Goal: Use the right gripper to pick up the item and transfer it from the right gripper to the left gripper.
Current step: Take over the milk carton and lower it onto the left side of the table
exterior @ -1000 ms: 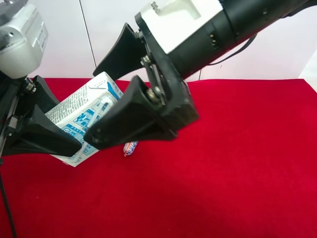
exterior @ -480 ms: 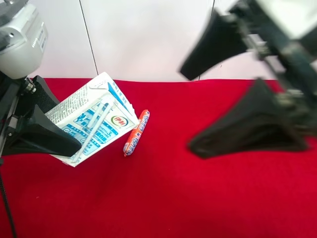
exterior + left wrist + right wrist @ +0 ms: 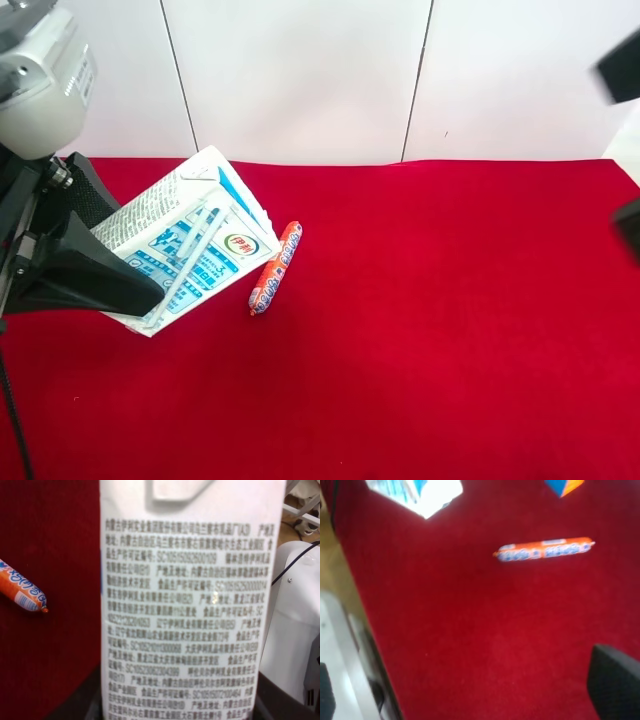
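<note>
Now, left pincer (image 3: 120,248): clamped on carton (image 3: 190,240), holding it tilted.
right pincer (image 3: 628,150): jaws wide apart, empty, well apart from carton.
sausage (image 3: 276,267): just beside carton.

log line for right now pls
left hand: shut on carton, tilted | right hand: open, clear of carton | sausage: on cloth
</note>
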Robot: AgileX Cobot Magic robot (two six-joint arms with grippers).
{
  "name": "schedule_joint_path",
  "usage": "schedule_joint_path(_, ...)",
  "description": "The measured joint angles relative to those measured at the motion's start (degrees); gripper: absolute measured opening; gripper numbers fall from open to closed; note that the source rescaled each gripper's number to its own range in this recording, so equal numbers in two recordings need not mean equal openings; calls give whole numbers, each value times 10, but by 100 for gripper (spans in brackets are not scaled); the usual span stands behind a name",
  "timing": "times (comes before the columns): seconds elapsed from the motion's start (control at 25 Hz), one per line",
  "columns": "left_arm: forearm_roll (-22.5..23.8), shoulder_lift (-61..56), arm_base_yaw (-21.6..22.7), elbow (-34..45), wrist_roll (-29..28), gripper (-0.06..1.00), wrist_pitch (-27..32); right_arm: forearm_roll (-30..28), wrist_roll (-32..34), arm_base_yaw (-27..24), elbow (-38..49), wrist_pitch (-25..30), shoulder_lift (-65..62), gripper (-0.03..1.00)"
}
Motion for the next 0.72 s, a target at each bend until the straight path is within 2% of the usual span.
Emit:
schedule_joint_path(0.12, 0, 0, 0, 0, 0, 1, 0, -17, 34, 0, 4, 1, -45, 100)
schedule_joint_path(0.24, 0, 0, 0, 0, 0, 1, 0, -34, 63, 0, 54, 1, -98, 100)
schedule_joint_path(0.44, 0, 0, 0, 0, 0, 1, 0, -61, 92, 0, 234, 4, -223, 99)
schedule_joint_path(0.64, 0, 0, 0, 0, 0, 1, 0, -62, 129, 0, 356, -71, -337, 99)
schedule_joint_path(0.72, 0, 0, 0, 0, 0, 1, 0, -66, 145, 0, 380, -81, -370, 99)
